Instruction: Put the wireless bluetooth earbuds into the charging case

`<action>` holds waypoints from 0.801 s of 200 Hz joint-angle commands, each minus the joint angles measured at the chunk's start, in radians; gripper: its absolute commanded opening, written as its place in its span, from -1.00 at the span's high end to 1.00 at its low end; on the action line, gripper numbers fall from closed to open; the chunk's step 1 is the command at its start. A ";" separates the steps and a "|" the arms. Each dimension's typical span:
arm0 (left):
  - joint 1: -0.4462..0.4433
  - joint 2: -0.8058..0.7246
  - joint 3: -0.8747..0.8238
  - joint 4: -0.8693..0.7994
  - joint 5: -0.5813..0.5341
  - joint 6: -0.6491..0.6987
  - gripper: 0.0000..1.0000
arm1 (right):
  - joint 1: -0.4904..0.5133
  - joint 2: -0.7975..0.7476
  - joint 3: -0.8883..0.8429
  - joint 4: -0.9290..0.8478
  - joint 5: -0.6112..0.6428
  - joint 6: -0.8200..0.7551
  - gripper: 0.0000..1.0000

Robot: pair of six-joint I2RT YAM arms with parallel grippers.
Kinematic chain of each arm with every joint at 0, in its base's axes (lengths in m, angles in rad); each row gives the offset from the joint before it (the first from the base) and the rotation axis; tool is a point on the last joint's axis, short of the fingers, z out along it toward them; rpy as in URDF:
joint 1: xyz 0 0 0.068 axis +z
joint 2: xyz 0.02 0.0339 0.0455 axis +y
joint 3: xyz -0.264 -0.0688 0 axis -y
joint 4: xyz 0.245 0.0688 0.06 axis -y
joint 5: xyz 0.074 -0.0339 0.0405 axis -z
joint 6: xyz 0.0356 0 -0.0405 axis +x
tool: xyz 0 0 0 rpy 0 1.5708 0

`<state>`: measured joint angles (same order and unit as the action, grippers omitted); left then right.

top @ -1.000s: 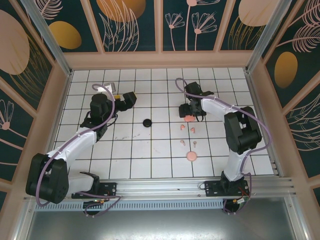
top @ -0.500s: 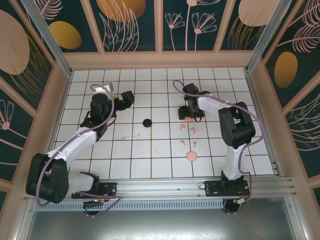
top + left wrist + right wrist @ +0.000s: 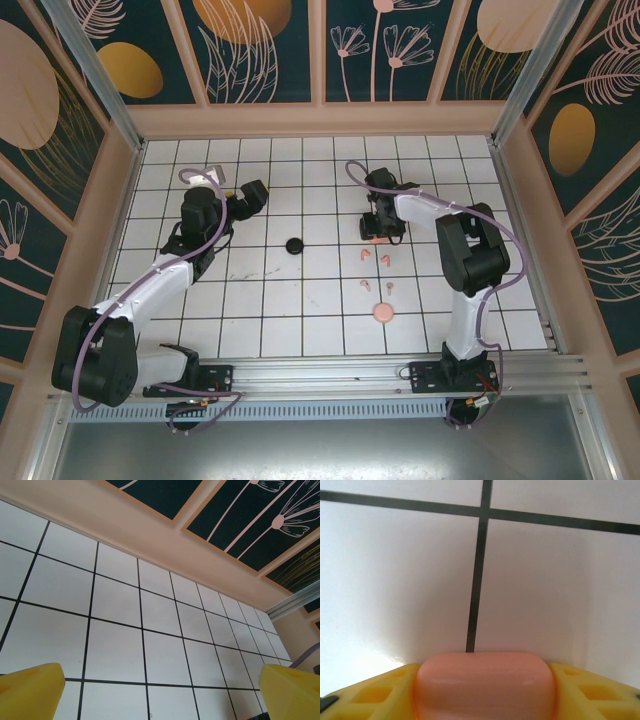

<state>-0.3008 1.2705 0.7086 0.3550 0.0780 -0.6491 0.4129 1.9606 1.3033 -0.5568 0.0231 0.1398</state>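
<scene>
A pale pink charging case (image 3: 485, 687) sits between my right gripper's yellow fingers (image 3: 372, 695), which press against both of its ends just above the white tiles. From above, my right gripper (image 3: 378, 235) points down at that case (image 3: 374, 239) right of centre. Several tiny pink wireless bluetooth earbuds lie on the tiles just nearer: two (image 3: 365, 255) (image 3: 384, 261) close to the gripper, two more (image 3: 365, 286) (image 3: 388, 290) further forward. My left gripper (image 3: 252, 194) hovers at the back left, open and empty, and between its yellow fingertips (image 3: 30, 692) I see bare tiles.
A second pink case (image 3: 381, 313) lies near the front, right of centre. A black round case (image 3: 294, 245) rests mid-table between the arms. Wooden walls (image 3: 320, 120) ring the tiled floor, and a metal rail (image 3: 400, 372) runs along the near edge.
My right gripper has dropped onto the pink case and narrowed until its fingers meet the case's ends. The left gripper has shifted only slightly and stays open.
</scene>
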 commanded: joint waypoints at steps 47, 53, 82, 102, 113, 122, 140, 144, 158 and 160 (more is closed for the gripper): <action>0.003 -0.024 -0.064 0.087 0.110 -0.085 -0.97 | 0.007 -0.106 0.001 0.037 -0.141 0.109 0.21; 0.003 -0.026 -0.086 0.127 0.130 -0.084 -0.97 | 0.010 -0.126 0.007 0.046 -0.163 0.133 0.23; 0.002 -0.008 -0.184 0.359 0.258 -0.093 -0.91 | 0.037 -0.198 0.055 0.102 -0.237 0.273 0.25; 0.003 0.032 -0.219 0.487 0.334 -0.102 -0.88 | 0.066 -0.225 0.074 0.163 -0.237 0.410 0.25; -0.002 0.056 -0.235 0.557 0.362 -0.119 -0.86 | 0.081 -0.232 0.075 0.214 -0.240 0.497 0.25; -0.012 0.074 -0.243 0.601 0.368 -0.125 -0.84 | 0.095 -0.232 0.074 0.252 -0.233 0.572 0.25; -0.040 0.113 -0.255 0.673 0.351 -0.136 -0.81 | 0.125 -0.230 0.068 0.333 -0.213 0.711 0.25; -0.047 0.123 -0.258 0.693 0.347 -0.138 -0.80 | 0.128 -0.228 0.065 0.349 -0.210 0.737 0.25; -0.075 0.163 -0.262 0.757 0.331 -0.149 -0.75 | 0.162 -0.226 0.071 0.385 -0.175 0.817 0.25; -0.079 0.169 -0.261 0.764 0.330 -0.150 -0.74 | 0.166 -0.227 0.071 0.387 -0.169 0.827 0.25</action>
<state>-0.3389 1.3857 0.4614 0.9119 0.3901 -0.7689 0.5362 1.7416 1.3579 -0.2909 -0.1844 0.7326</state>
